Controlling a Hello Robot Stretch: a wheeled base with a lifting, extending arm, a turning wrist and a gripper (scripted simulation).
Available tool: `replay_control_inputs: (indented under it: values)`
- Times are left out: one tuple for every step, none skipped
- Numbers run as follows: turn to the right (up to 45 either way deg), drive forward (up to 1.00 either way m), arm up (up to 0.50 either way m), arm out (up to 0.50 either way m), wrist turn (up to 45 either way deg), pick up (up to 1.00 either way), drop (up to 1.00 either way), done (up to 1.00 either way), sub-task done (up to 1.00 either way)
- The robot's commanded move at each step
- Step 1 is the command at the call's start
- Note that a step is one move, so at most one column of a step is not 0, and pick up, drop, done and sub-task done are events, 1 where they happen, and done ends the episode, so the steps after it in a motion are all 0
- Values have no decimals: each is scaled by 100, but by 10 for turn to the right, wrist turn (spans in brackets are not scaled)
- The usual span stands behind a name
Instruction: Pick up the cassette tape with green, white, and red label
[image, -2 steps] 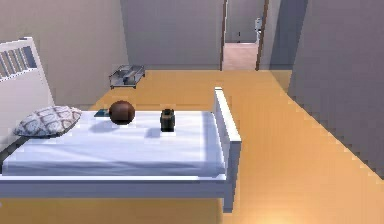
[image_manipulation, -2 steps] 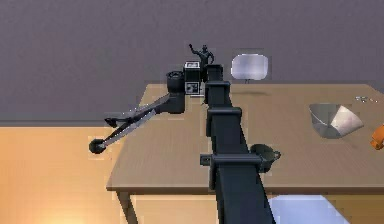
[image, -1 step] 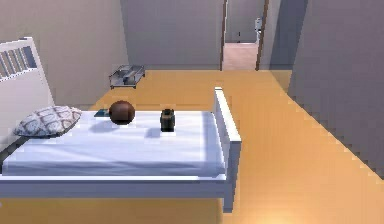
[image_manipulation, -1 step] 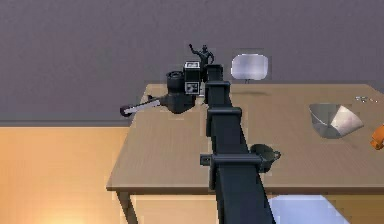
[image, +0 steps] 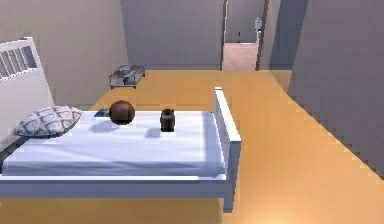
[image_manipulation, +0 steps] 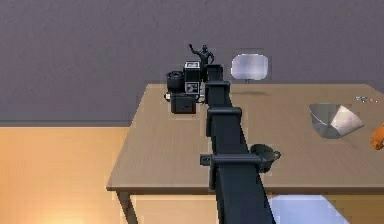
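In the arm side view my arm (image_manipulation: 232, 150), a dark bar, reaches out over a wooden table (image_manipulation: 160, 150). Its far end with the gripper (image_manipulation: 180, 88) sits above the table's far left part. A dark boxy shape lies at the gripper's end on the tabletop, so I cannot tell whether the gripper holds anything. In the forward view a small flat dark thing (image: 101, 114) lies on a bed (image: 130, 150) beside a brown ball (image: 121, 111); its label cannot be made out.
The table also carries a metal bowl (image_manipulation: 335, 120), a small dark cup (image_manipulation: 266, 155) and an orange thing (image_manipulation: 378, 136) at the right edge. A white lamp (image_manipulation: 250, 66) stands at its back edge. The bed holds a patterned pillow (image: 47, 122) and a dark jar (image: 168, 120). A doorway (image: 243, 40) lies ahead.
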Motion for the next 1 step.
replay_control_inputs:
  values:
    - [0, 0, 0, 0, 210, 0, 0, 0, 0]
